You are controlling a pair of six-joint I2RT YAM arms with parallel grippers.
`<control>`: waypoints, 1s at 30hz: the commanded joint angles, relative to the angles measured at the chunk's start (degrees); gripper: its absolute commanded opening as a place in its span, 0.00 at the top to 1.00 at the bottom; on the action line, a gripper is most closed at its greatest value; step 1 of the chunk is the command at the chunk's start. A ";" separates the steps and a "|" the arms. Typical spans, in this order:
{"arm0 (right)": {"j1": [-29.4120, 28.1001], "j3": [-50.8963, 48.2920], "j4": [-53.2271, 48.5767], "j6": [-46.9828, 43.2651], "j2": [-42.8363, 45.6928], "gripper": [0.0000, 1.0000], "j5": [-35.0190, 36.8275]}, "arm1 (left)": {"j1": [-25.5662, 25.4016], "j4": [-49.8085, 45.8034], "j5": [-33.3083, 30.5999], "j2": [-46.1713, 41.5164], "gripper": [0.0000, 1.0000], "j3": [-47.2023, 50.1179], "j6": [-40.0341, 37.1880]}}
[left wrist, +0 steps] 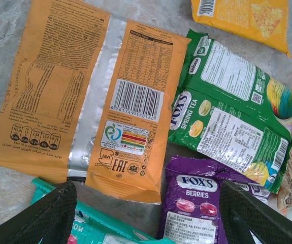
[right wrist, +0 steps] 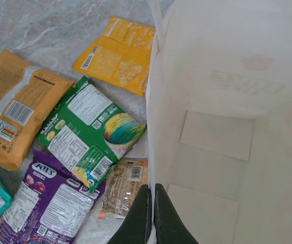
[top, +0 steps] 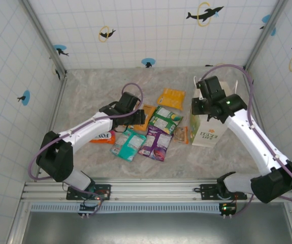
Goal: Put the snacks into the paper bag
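The snacks lie flat in a cluster mid-table: an orange packet (left wrist: pixel 85 96), a yellow-orange one (top: pixel 171 97), a green one (left wrist: pixel 232 107), a purple one (left wrist: pixel 199 203), a teal one (top: pixel 128 144), a red-yellow one (top: pixel 103 136) and a tiny brown one (right wrist: pixel 123 185). My left gripper (left wrist: pixel 148 208) hangs open just above the orange packet's near end, with nothing between its fingers. The white paper bag (top: pixel 206 131) stands upright to the right, its mouth open and its inside (right wrist: pixel 227 101) bare. My right gripper (right wrist: pixel 152 203) is shut on the bag's left rim.
Tiled walls with dolphin stickers enclose the marble tabletop (top: pixel 95 91) on three sides. The bag stands just right of the snacks. The red-yellow packet lies partly under my left arm (top: pixel 85 129).
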State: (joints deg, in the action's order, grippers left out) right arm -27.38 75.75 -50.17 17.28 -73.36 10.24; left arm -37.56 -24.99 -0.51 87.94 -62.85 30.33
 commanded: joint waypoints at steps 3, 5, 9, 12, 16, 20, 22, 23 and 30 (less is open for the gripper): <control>-0.66 -2.80 3.05 2.76 2.35 1.00 0.14 | 0.03 0.23 0.51 -2.31 0.25 0.84 1.27; -0.75 -3.70 3.97 3.20 3.17 1.00 -0.04 | 0.03 0.27 0.49 -2.47 0.25 1.04 1.33; -0.75 -4.36 4.10 3.11 3.55 0.95 -0.49 | 0.03 0.36 0.60 -2.51 0.25 1.06 1.44; -0.66 -4.96 4.46 3.09 4.01 0.76 -1.17 | 0.02 0.30 0.60 -2.53 0.25 1.06 1.48; -0.19 -6.08 5.47 2.81 4.75 0.62 -2.65 | 0.03 0.63 0.56 -2.99 0.25 1.37 1.45; 0.52 -7.21 6.91 2.67 5.79 0.54 -4.03 | 0.03 0.76 0.16 -3.38 0.25 1.49 1.41; 0.89 -7.82 7.92 2.57 6.41 0.51 -4.88 | 0.03 0.68 0.07 -3.43 0.25 1.45 1.47; 1.06 -8.25 8.43 2.57 6.71 0.50 -5.39 | 0.03 0.73 0.06 -3.39 0.25 1.46 1.49; 2.68 -10.15 10.18 2.57 7.90 0.39 -7.78 | -0.01 0.89 0.07 -3.39 0.25 1.49 1.61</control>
State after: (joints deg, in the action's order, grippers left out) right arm -25.36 67.13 -41.78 20.01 -66.59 3.97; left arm -37.56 -24.75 -0.43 86.11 -61.54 31.55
